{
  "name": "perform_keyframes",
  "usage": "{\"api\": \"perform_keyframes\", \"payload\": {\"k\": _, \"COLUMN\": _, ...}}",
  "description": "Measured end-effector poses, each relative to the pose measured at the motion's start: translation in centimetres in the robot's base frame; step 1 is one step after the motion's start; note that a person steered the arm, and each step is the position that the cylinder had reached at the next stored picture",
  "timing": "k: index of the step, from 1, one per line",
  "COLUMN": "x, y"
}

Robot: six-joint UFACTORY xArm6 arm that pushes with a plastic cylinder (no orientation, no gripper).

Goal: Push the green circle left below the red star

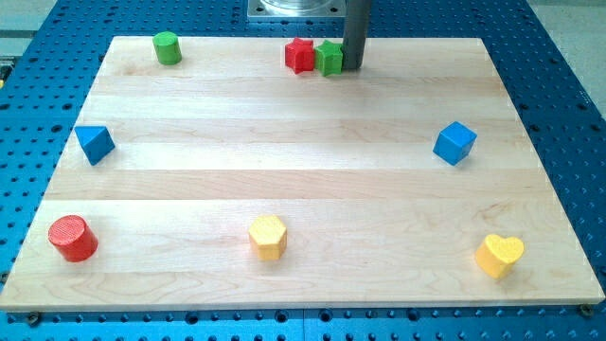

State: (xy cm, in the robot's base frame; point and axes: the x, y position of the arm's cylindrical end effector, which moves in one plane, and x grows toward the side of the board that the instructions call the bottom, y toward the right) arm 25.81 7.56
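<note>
The green circle (168,47) is a short cylinder near the view's top left corner of the wooden board (303,180). The red star (299,55) sits at the view's top centre, touching a green star-like block (329,58) on its right. My tip (352,68) is the lower end of the dark rod at the view's top centre, right against the green star-like block's right side. The tip is far to the right of the green circle.
A blue triangle (94,144) lies at the left edge, a red cylinder (73,238) at bottom left, a yellow hexagon (268,237) at bottom centre, a yellow heart (499,255) at bottom right, a blue cube (454,143) at right.
</note>
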Motion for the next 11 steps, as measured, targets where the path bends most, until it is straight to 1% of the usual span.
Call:
{"api": "perform_keyframes", "payload": {"k": 1, "x": 3.0, "y": 1.8}}
{"api": "perform_keyframes", "payload": {"k": 2, "x": 2.6, "y": 0.3}}
{"api": "perform_keyframes", "payload": {"k": 3, "x": 6.5, "y": -10.2}}
{"api": "perform_keyframes", "payload": {"k": 4, "x": 5.7, "y": -24.3}}
{"api": "perform_keyframes", "payload": {"k": 5, "x": 3.0, "y": -33.5}}
{"api": "perform_keyframes", "payload": {"k": 6, "x": -3.4, "y": -33.9}}
{"api": "perform_keyframes", "payload": {"k": 7, "x": -4.3, "y": -31.8}}
{"api": "perform_keyframes", "payload": {"k": 8, "x": 0.2, "y": -25.9}}
{"api": "perform_keyframes", "payload": {"k": 9, "x": 3.3, "y": -23.0}}
{"api": "perform_keyframes", "payload": {"k": 10, "x": -1.4, "y": -32.9}}
{"api": "perform_keyframes", "payload": {"k": 11, "x": -5.0, "y": -34.0}}
